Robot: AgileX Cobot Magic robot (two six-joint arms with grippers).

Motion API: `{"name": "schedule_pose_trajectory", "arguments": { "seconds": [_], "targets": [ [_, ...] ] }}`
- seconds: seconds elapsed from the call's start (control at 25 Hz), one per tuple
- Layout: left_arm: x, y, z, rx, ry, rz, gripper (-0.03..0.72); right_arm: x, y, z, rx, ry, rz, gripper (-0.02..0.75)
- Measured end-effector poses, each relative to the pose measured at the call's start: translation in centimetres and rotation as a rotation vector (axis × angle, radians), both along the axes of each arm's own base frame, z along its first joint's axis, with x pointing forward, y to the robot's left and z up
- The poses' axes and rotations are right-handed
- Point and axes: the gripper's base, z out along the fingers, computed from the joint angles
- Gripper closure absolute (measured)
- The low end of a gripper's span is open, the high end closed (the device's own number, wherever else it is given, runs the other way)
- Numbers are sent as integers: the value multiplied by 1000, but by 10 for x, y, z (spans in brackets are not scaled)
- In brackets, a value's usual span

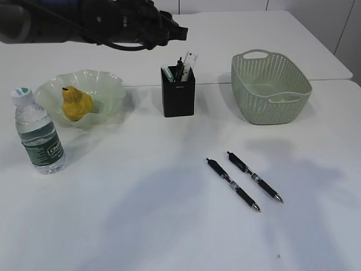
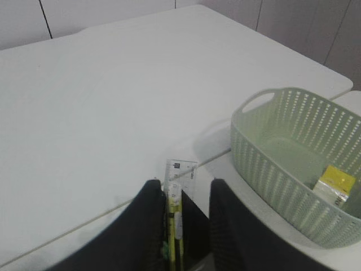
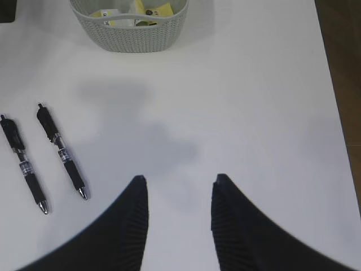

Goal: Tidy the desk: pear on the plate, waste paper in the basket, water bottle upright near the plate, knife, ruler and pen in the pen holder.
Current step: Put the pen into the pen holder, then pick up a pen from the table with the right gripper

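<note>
The black pen holder (image 1: 178,93) holds the clear ruler (image 1: 190,60), a dark pen and a green-white item. My left gripper (image 1: 176,31) hangs open just above it, and the ruler (image 2: 181,171) stands below its jaws (image 2: 184,185). Two black pens (image 1: 232,184) (image 1: 254,176) lie on the table. They also show in the right wrist view (image 3: 22,164) (image 3: 61,152), left of my open, empty right gripper (image 3: 179,183). The yellow pear (image 1: 76,103) lies on the green plate (image 1: 110,83). The water bottle (image 1: 39,134) stands upright beside the plate. Yellow waste paper (image 2: 335,183) lies in the basket (image 1: 271,84).
The basket also shows in the right wrist view (image 3: 130,34) ahead of the gripper. The table's right edge (image 3: 330,101) runs close by. A seam between two tabletops (image 2: 84,223) passes behind the pen holder.
</note>
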Motion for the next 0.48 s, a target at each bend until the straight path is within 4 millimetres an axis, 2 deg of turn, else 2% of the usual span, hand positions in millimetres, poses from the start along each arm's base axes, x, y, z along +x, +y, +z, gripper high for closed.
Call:
{"name": "schedule_pose_trajectory", "arguments": {
  "seconds": [0.48],
  "targets": [
    [-43,21,53,119,195,-42,480,1,7,-1,-17,13,135,424]
  ]
}}
